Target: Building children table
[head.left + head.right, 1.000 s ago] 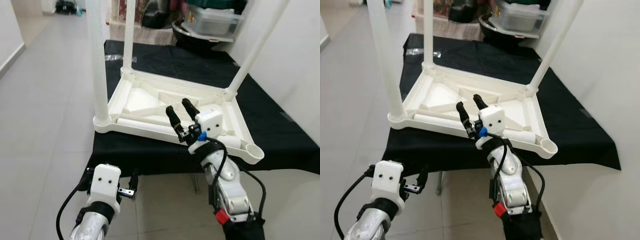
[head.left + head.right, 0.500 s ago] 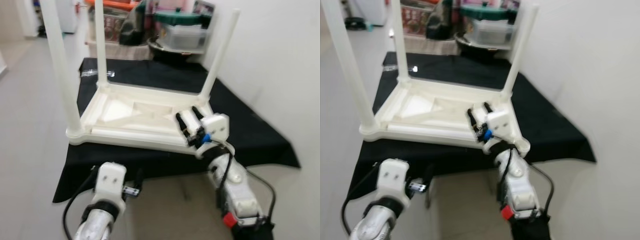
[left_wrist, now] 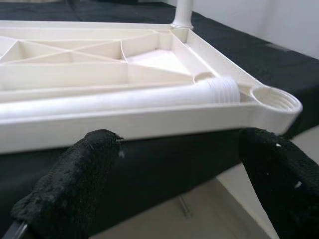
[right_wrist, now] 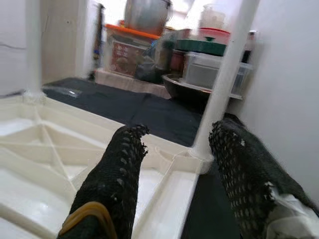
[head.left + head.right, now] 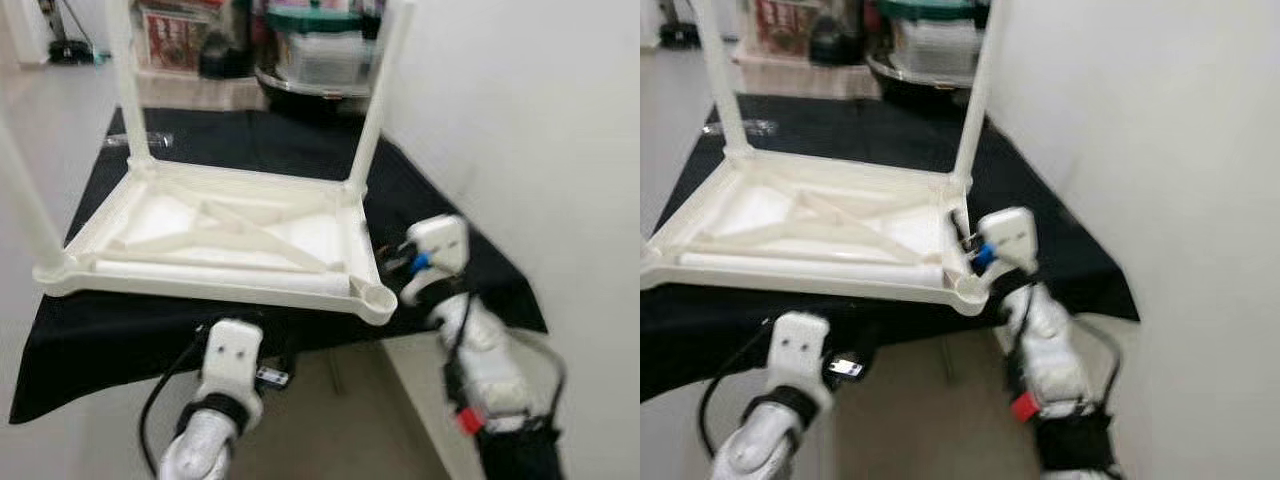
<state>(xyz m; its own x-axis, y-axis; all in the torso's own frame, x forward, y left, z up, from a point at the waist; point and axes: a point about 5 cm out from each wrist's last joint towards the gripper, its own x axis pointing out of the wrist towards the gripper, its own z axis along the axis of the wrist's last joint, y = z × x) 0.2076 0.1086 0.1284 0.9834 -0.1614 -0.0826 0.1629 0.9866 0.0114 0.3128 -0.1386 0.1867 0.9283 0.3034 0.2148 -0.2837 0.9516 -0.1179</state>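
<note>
An upturned white table (image 5: 225, 225) lies on the black worktop (image 5: 440, 215), three legs standing up and a loose leg (image 3: 124, 99) lying inside its near rim beside an empty socket (image 3: 275, 98). The right gripper (image 4: 182, 164) hovers at the table's right edge, jaws open. The left gripper (image 3: 174, 174) sits low before the near rim, jaws open.

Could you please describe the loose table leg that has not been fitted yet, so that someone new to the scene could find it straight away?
On the black cloth lies an upturned white table top with legs standing up from its corners. Along its near edge, inside the rim, lies the loose leg. Unlike the upright legs, it lies flat, its threaded end beside the empty corner socket.
</note>
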